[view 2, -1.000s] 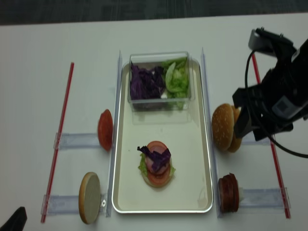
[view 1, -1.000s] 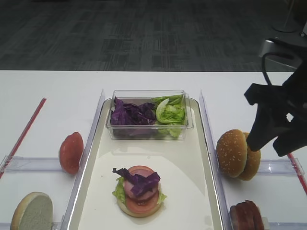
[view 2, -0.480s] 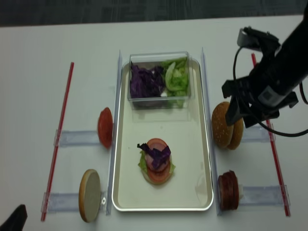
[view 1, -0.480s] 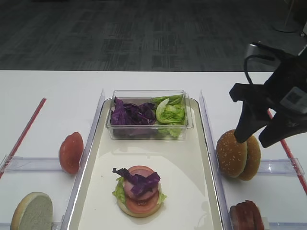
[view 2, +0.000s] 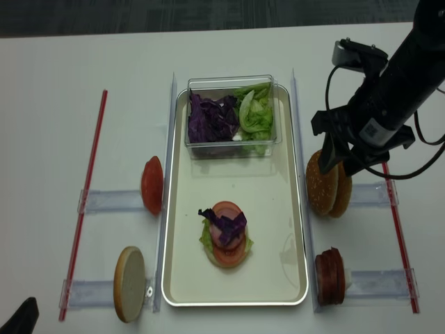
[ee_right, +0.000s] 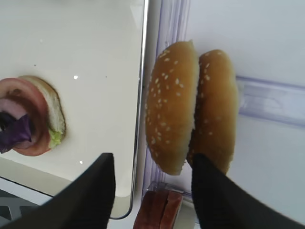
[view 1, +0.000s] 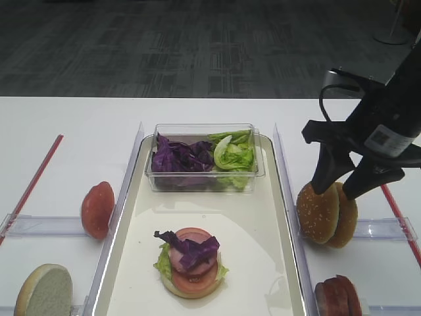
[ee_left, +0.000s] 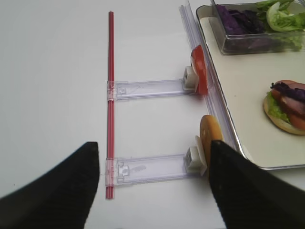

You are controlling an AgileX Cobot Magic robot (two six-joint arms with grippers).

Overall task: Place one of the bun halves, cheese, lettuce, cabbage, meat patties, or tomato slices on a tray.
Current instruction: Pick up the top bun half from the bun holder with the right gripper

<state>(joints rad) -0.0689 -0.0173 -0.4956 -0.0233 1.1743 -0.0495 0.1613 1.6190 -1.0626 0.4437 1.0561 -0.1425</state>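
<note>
Right gripper (view 1: 341, 187) hangs with jaws wide apart over the bun halves (view 1: 325, 212) (standing on edge beside the tray (view 1: 263, 263)).

right arm (view 2: 396, 83): matte black | grey camera block on wrist | looping black cable | white label by wrist | right gripper (view 1: 345, 181): two black tapered fingers

The right arm (view 2: 410, 62) reaches in from the upper right, its wrist bent steeply down. The right gripper (view 1: 341, 185) points downward with both fingers (ee_right: 93, 195) spread apart and nothing between them. The left gripper (ee_left: 152, 191) shows in its own wrist view and at the bottom-left corner of the realsense view, raised and slanting down, its two dark fingers set wide apart and holding nothing.
</note>
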